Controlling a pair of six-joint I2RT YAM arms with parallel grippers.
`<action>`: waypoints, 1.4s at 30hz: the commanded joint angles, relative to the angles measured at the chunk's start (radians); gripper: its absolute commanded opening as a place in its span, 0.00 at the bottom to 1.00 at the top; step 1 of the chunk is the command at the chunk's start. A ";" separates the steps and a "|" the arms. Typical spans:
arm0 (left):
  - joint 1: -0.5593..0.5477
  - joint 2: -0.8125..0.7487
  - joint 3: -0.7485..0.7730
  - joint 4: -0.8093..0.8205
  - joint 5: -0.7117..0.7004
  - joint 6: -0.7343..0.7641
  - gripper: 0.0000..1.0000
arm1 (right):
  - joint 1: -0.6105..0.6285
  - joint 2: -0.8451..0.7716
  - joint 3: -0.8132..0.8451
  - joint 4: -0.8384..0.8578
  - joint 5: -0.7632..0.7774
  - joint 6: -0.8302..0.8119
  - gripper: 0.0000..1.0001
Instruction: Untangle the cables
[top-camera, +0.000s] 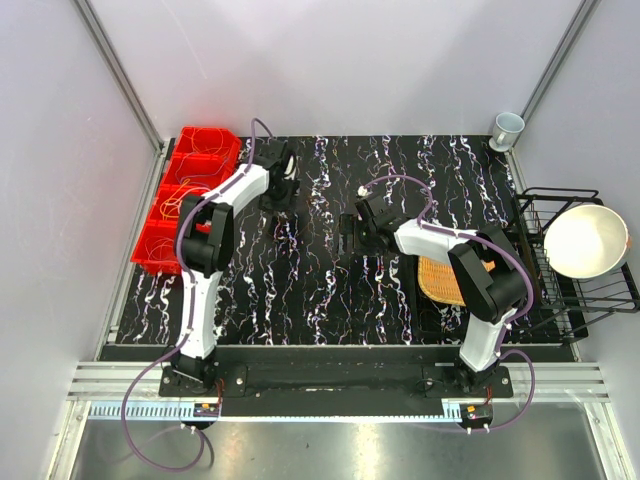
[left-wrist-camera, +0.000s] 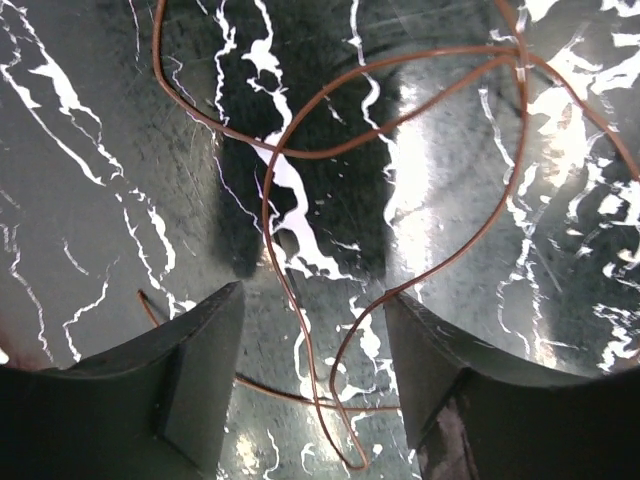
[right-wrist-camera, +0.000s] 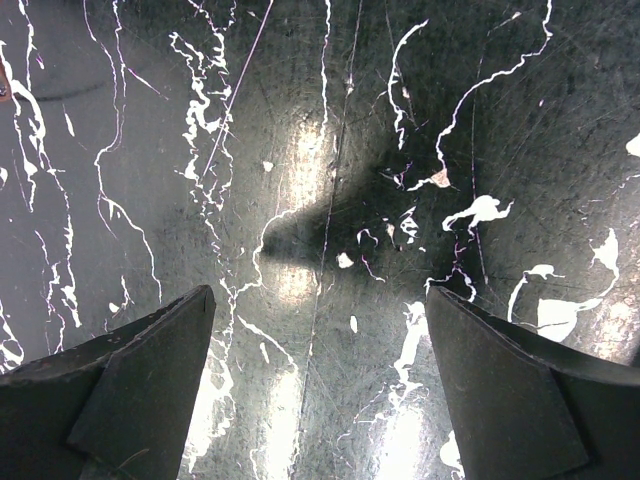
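Black stone-look tabletop (top-camera: 320, 300), veined with white, glossy enough to throw back lamp glare and finger shadows in both wrist views. Plain pale walls (top-camera: 330, 60) close it in on three sides, with grey metal posts (top-camera: 118, 70) running up the back corners. Ribbed metal rails (top-camera: 100, 382) line the near edge where both arms are bolted. Red bins (top-camera: 148, 252) stand in a row along the left edge, thin loops of the cables (top-camera: 178, 205) lying inside them. Left arm reaches to the far left of the table, just beside the bins. There the left gripper (left-wrist-camera: 312, 298) hangs low over the surface, fingers parted, clamping nothing. An orange cable (left-wrist-camera: 300, 156) lies slack on the table beneath it in crossing loops, one narrow loop running down through the gap between the fingers, not pinched. Near the table's middle the right gripper (right-wrist-camera: 318, 292) hovers spread wide, grasping nothing, veined tabletop between its fingers. Right side: a woven mat (top-camera: 440, 283) partly under the right arm, a black wire rack (top-camera: 560, 195) holding a cream bowl (top-camera: 585, 240), a pale cup (top-camera: 508, 127) at the far right corner.
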 joint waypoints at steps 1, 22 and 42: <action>0.022 0.021 0.055 0.008 0.039 0.004 0.57 | 0.001 0.072 -0.032 -0.083 -0.047 0.006 0.92; 0.036 -0.177 0.063 0.007 0.118 -0.053 0.00 | 0.001 0.086 -0.024 -0.091 -0.043 0.003 0.92; -0.107 -0.303 -0.120 0.051 -0.062 -0.134 0.00 | 0.000 0.095 -0.015 -0.091 -0.052 0.004 0.91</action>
